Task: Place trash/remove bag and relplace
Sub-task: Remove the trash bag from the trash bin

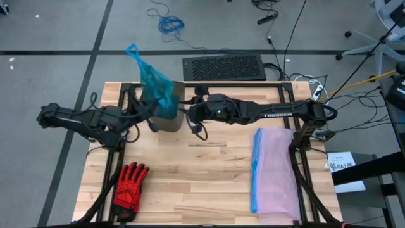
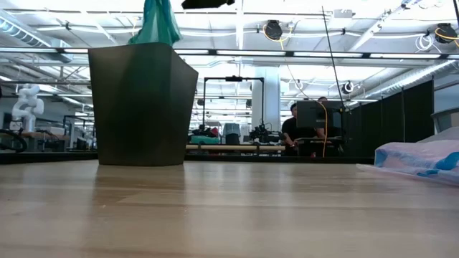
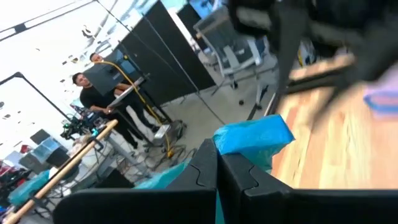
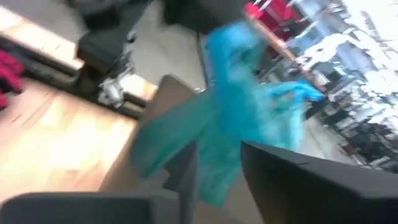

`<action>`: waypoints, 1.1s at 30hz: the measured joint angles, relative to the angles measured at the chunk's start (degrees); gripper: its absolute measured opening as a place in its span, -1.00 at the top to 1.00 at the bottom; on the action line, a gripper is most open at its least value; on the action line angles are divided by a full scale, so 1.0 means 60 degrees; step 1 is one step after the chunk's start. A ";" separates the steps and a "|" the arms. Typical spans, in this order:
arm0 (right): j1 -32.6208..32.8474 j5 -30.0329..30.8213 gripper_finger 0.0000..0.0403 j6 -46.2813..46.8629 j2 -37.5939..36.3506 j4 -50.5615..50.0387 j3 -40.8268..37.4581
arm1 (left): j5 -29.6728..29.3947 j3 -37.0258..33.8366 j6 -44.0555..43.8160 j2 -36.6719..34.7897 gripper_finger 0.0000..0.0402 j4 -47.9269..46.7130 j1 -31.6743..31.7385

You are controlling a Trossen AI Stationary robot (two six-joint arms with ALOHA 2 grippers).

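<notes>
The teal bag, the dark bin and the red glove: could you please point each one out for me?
teal bag (image 1: pixel 156 84), high view, on the bunched plastic above the bin.
dark bin (image 2: pixel 140 107), low view, on its front wall.
red glove (image 1: pixel 130 185), high view, on the back of the glove.

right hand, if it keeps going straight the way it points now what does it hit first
Most likely the teal-green bag: in the right wrist view it fills the space just ahead of the right hand, draped over the dark bin. Blur hides the depth, so the bin's rim could come first.
</notes>
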 joint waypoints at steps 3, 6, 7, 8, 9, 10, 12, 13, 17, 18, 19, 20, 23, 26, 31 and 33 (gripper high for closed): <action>0.0088 -0.0045 0.20 -0.0122 0.0274 0.0051 -0.0003 | -0.0003 0.0262 -0.0264 -0.0087 0.99 -0.0135 -0.0060; 0.0196 -0.0035 0.09 -0.0332 0.0672 0.0996 -0.0003 | -0.0001 0.0519 -0.0707 -0.0111 0.99 -0.0639 -0.0060; 0.0210 -0.0008 0.08 -0.0485 0.0820 0.1445 -0.0003 | -0.0002 0.0568 -0.0773 -0.0111 1.00 -0.0791 -0.0060; 0.0211 0.0125 0.09 -0.0656 0.0976 0.1975 -0.0003 | 0.0005 0.0592 -0.0841 -0.0111 1.00 -0.0887 -0.0060; 0.0214 0.0345 0.11 -0.0867 0.1109 0.2396 -0.0003 | 0.0010 0.0603 -0.0937 -0.0110 1.00 -0.1014 -0.0060; 0.0174 0.0620 0.14 -0.1105 0.1252 0.2781 -0.0003 | 0.0032 0.0603 -0.1010 -0.0102 1.00 -0.1129 -0.0060; 0.0013 0.0972 0.23 -0.1382 0.1484 0.3365 -0.0003 | 0.0079 0.0607 -0.1252 -0.0096 1.00 -0.1428 -0.0090; -0.0079 0.1002 0.27 -0.1408 0.1573 0.3622 -0.0003 | 0.0080 0.0607 -0.1413 -0.0096 1.00 -0.1584 -0.0127; -0.0359 0.0947 0.46 -0.1239 0.1721 0.4123 -0.0014 | 0.0110 0.0607 -0.1903 -0.0092 1.00 -0.1931 -0.0298; -0.0390 0.0897 0.51 -0.1202 0.1727 0.4155 -0.0014 | 0.0117 0.0607 -0.1983 -0.0092 1.00 -0.2005 -0.0327; -0.0392 0.0848 0.57 -0.1203 0.1732 0.4128 -0.0014 | 0.0117 0.0607 -0.2010 -0.0092 1.00 -0.2025 -0.0369; -0.0403 0.0659 0.64 -0.1205 0.1734 0.4052 -0.0014 | 0.0117 0.0607 -0.2010 -0.0092 1.00 -0.2022 -0.0401; -0.0437 0.0182 0.90 -0.1320 0.1741 0.3976 -0.0014 | 0.0117 0.0607 -0.2010 -0.0092 1.00 -0.2007 -0.0499; -0.0433 0.0155 0.97 -0.1717 0.1736 0.4008 -0.0014 | 0.0149 0.0607 -0.2062 -0.0092 1.00 -0.2080 -0.0632; -0.0526 0.0162 1.00 -0.2094 0.1442 0.3756 0.0190 | 0.0732 0.0603 -0.2509 -0.0092 1.00 -0.2223 -0.0858; -0.0581 0.0160 1.00 -0.2110 0.1366 0.3155 0.0637 | 0.0899 0.0603 -0.2516 -0.0089 1.00 -0.2237 -0.0940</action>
